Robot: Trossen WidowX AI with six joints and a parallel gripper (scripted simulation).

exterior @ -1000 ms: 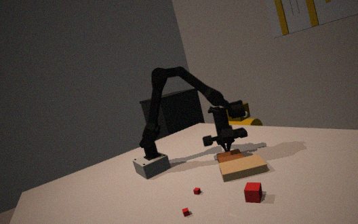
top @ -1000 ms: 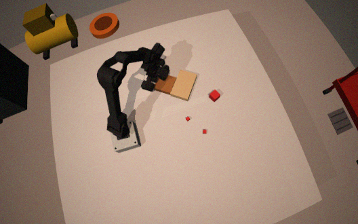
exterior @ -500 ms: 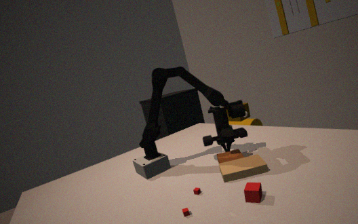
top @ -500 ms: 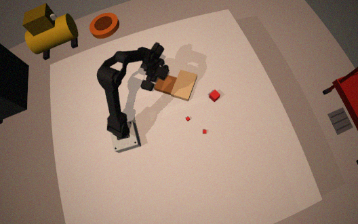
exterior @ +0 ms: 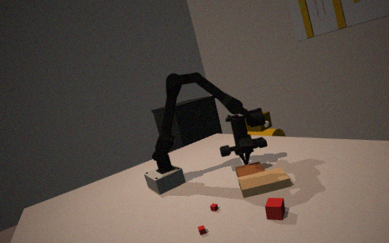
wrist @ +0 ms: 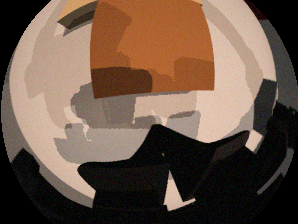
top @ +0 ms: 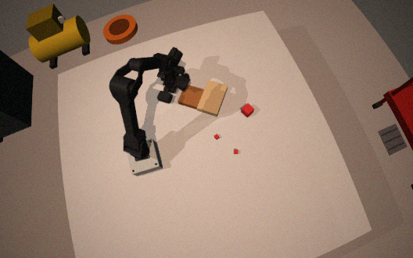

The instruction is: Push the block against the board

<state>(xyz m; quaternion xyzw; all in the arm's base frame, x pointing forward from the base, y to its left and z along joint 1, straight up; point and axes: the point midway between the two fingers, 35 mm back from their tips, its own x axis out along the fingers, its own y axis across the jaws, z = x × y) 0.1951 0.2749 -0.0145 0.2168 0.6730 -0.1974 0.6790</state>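
The square block (top: 191,98) (exterior: 250,169) (wrist: 155,45) is orange-brown and flat on the table. One whole side appears to lie against a long side of the thicker tan board (top: 213,98) (exterior: 263,180) (wrist: 76,11). In the top view, its lower edge looks about even with the board's lower end; the board extends past its other edge. My gripper (exterior: 246,163) (wrist: 156,128) is shut and empty, pointing down beside the block's side away from the board. The wrist view shows a gap between fingertips and block. In the top view the arm hides the fingertips.
A larger red cube (top: 247,110) (exterior: 275,208) stands beyond the board. Two small red cubes, one (top: 217,137) (exterior: 214,207) and another (top: 235,151) (exterior: 202,230), lie to its side. The arm's pale base (top: 145,165) (exterior: 165,181) stands on the table.
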